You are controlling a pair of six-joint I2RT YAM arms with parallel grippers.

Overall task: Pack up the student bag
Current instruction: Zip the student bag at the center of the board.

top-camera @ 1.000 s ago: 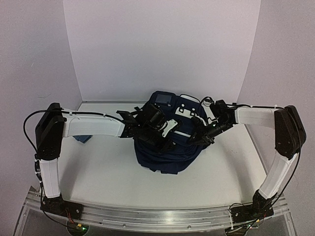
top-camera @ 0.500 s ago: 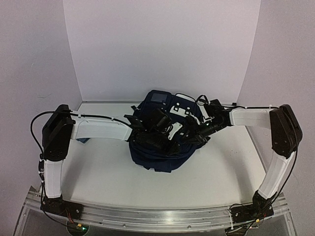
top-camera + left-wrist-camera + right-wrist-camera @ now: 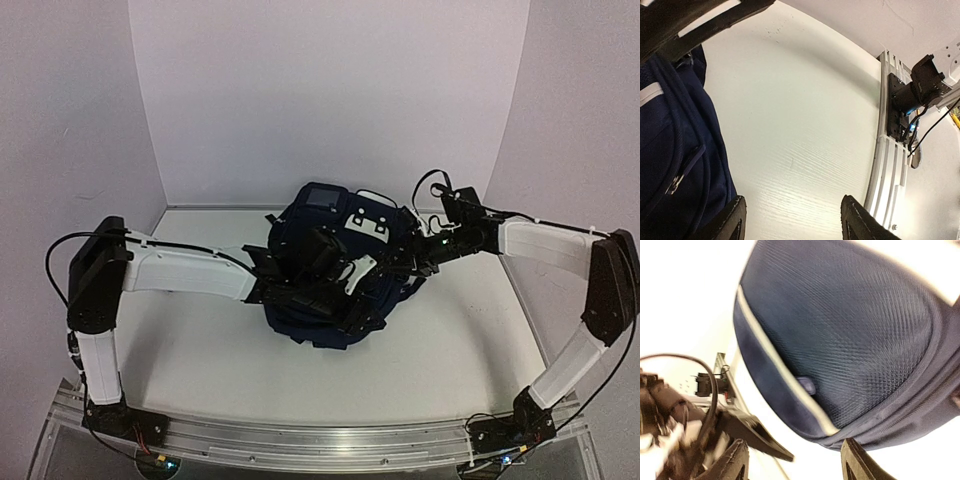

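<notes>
At the desk's (image 3: 200, 340) middle, toward the back wall: student bag (image 3: 300, 222), slumped in a heap. Close against its front, left gripper (image 3: 792, 220), jaws apart, empty. At its right flank, right gripper (image 3: 792, 460), jaws apart, clasping nothing.

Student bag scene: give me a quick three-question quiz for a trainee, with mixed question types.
1. True or false: the left hand is clamped on a strap of the student bag.
2. Where is the student bag? A) lying on the table; B) lifted clear of it; C) hanging over its near edge.
3. Is the right hand open or shut?
Key: 1 false, it is open over bare table; 2 A; 3 open.
</notes>
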